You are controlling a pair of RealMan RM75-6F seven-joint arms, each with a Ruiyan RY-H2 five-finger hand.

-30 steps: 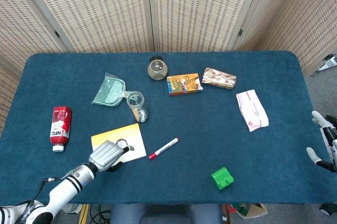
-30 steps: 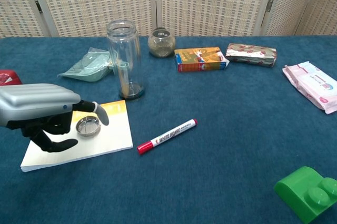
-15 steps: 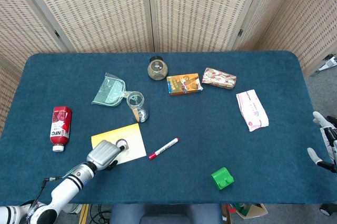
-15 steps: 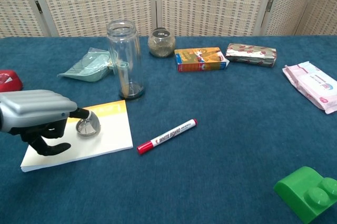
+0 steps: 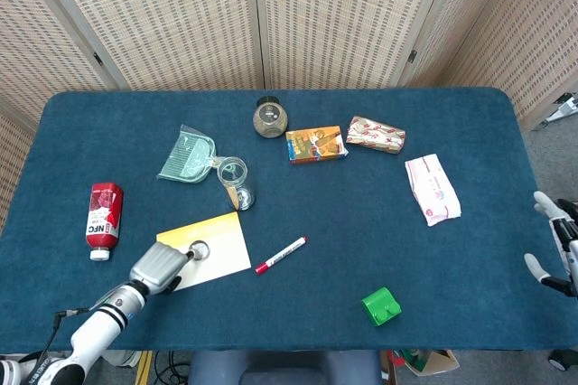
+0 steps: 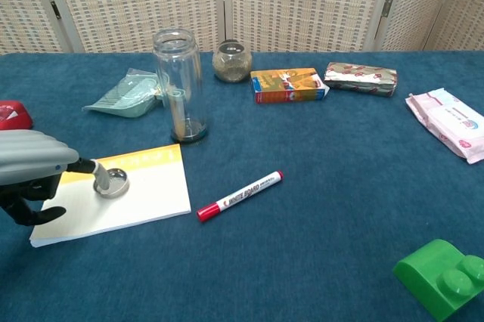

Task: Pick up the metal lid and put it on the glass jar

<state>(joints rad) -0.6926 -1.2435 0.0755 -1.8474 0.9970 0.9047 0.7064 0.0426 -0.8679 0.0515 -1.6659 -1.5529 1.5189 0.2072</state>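
Observation:
The small round metal lid [image 6: 112,182] lies on a yellow notepad [image 6: 147,197] near the table's front left; the head view shows the lid [image 5: 198,250] there too. My left hand [image 6: 30,167] is just left of it, one fingertip [image 6: 85,165] touching the lid's rim and the thumb held apart below. The hand [image 5: 153,267] holds nothing. An empty tall glass jar [image 6: 178,84] stands upright behind the notepad, well clear of the hand; it shows as well in the head view, jar [image 5: 235,182]. My right hand [image 5: 553,242] hangs off the table's right edge, fingers apart and empty.
A red marker [image 6: 240,195] lies right of the notepad. A red bottle [image 5: 104,220] lies at the far left, a green comb packet [image 5: 187,155] behind the jar. A small round jar [image 5: 269,118], orange box [image 5: 316,145], patterned packet [image 5: 376,135], pink tissue pack [image 5: 432,188] and green block [image 5: 382,305] are spread further right.
My left hand has drawn back to the left across the notepad. The lid slid left with it and now lies beside one fingertip instead of between fingers and thumb.

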